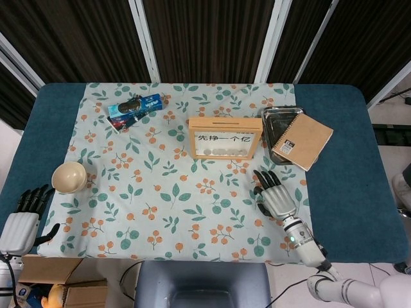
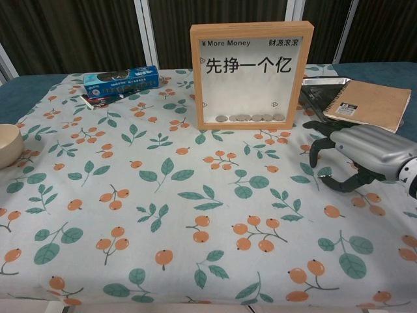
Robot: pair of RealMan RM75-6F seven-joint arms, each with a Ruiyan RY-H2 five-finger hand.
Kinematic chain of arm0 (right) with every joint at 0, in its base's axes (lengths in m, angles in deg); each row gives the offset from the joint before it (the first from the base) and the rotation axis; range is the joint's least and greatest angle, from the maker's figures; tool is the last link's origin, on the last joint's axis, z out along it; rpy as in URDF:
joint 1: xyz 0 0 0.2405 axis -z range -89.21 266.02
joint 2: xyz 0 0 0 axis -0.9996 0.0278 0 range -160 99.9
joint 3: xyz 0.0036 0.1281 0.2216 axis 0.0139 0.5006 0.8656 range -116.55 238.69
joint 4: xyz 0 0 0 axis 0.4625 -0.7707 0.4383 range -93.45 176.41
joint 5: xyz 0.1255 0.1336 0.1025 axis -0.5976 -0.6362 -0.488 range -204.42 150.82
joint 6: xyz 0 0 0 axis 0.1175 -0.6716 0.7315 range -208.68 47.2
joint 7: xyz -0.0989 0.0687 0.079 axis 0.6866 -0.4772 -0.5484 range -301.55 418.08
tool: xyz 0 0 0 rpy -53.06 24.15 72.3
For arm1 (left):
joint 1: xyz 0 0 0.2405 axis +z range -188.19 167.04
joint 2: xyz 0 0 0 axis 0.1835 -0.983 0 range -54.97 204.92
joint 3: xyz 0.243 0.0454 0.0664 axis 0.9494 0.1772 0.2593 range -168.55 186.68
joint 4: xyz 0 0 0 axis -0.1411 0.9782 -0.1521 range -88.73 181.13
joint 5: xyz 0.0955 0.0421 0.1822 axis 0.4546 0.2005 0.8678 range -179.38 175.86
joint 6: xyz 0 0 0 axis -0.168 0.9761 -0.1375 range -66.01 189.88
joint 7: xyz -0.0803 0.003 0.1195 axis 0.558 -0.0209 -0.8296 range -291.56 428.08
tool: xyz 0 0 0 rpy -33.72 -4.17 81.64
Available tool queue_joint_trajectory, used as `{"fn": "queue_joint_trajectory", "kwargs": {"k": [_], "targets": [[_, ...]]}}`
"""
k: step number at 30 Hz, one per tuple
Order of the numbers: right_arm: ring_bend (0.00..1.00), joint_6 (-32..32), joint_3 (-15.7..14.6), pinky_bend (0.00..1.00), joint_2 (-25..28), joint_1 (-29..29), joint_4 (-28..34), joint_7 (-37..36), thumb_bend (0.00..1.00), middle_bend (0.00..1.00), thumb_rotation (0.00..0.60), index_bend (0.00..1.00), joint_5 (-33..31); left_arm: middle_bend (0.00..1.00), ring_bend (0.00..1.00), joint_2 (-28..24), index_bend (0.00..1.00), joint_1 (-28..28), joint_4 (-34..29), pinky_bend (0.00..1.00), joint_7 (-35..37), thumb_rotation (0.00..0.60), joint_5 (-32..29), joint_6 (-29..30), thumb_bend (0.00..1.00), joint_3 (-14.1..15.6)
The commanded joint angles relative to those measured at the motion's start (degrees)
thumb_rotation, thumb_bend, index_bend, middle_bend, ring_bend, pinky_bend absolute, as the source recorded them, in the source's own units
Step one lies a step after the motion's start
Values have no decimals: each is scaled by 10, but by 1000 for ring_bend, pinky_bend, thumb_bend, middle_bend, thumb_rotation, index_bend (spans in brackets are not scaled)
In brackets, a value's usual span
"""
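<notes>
Blue table [image 1: 340, 186] under floral cloth [image 1: 173, 192]

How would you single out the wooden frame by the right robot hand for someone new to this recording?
On the leaf-and-berry tablecloth, look just behind the right robot hand. The wooden frame stands upright there, left of the notebook; it alone has a glass front with Chinese characters and coins along the bottom.
</notes>
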Motion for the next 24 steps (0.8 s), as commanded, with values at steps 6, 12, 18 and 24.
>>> {"fn": "queue_joint_trajectory", "kwargs": {"k": [6, 12, 18, 24], "targets": [[0, -1, 1, 0, 1, 1, 0, 3, 549, 9, 600, 604, -2, 0, 0, 1, 0, 0, 1, 0, 0, 579, 0, -1, 298, 1], [0, -6, 6, 0, -3, 3, -1, 9, 551, 31, 600, 632, -7, 0, 0, 1, 0, 0, 1, 0, 0, 575, -2, -3, 297, 1], [0, 1, 6, 0, -2, 3, 2, 15, 554, 31, 600, 633, -12, 0, 0, 0, 0, 0, -2, 0, -3, 573, -6, -5, 300, 0], [0, -2, 8, 0, -3, 3, 3, 12, 554, 38, 600, 672, -10, 0, 0, 1, 0, 1, -1, 0, -1, 576, -5, -4, 298, 1]]}}
